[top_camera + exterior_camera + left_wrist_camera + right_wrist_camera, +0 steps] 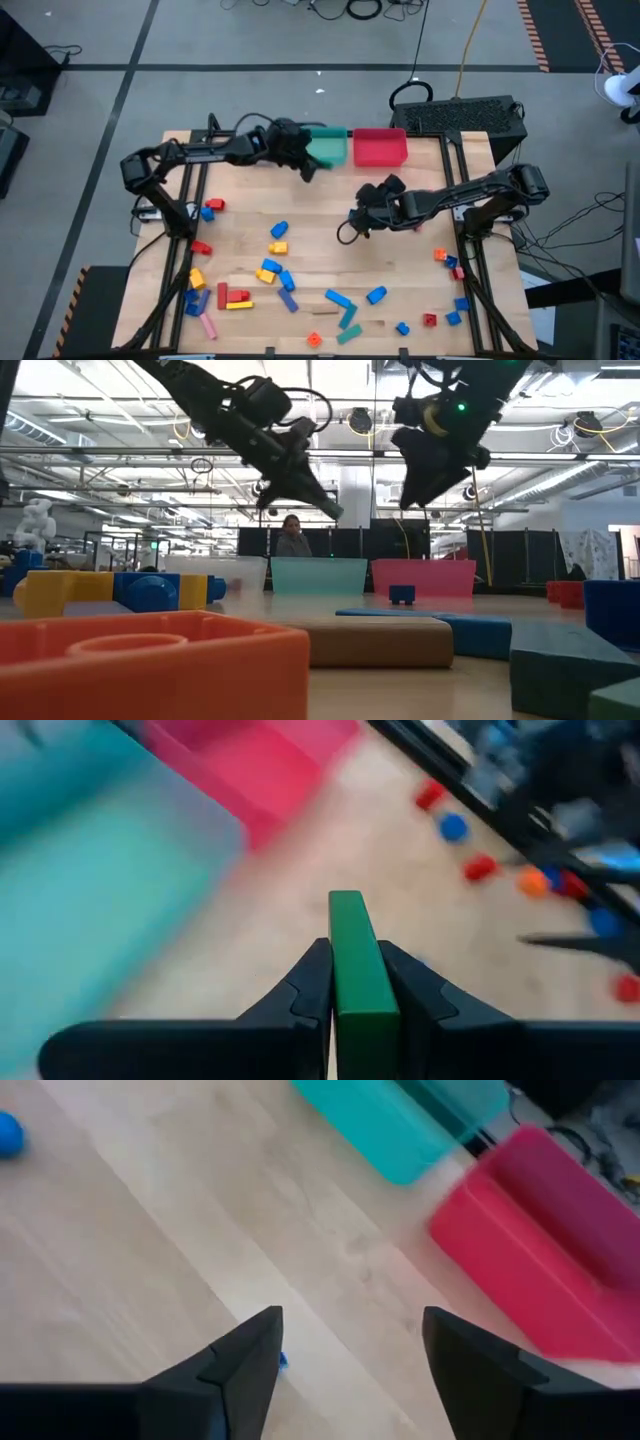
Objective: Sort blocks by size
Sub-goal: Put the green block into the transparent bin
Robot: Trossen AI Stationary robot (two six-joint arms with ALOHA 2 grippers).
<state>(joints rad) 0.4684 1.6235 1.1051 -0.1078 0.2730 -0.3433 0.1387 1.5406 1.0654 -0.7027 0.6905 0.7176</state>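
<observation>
From above, the left hand [305, 165] sits at the far side of the worktop [320, 275], just beside the teal bin [328, 147], with the red bin [380, 147] next to that. The right hand [362, 215] hangs over bare wood near the middle, well apart from both bins. Most blocks [278, 248] lie scattered across the near half, with a few more at the right edge.

At table height, both hands are raised clear of the worktop: the left hand [315, 495] above the teal bin [318, 575], the right hand [418, 485] above the red bin [424, 577]. A small blue block [402, 594] stands before the red bin, and a person [292, 538] shows beyond the bins.

The left wrist camera shows the left hand's fingers [300, 995] pinching a green block [356, 970] upright between them; the teal bin [90, 890] is close by, though blur makes it hard to judge whether the block is over it.

The right wrist camera shows the right hand [352, 1345] about half open with nothing in it, over bare wood.
</observation>
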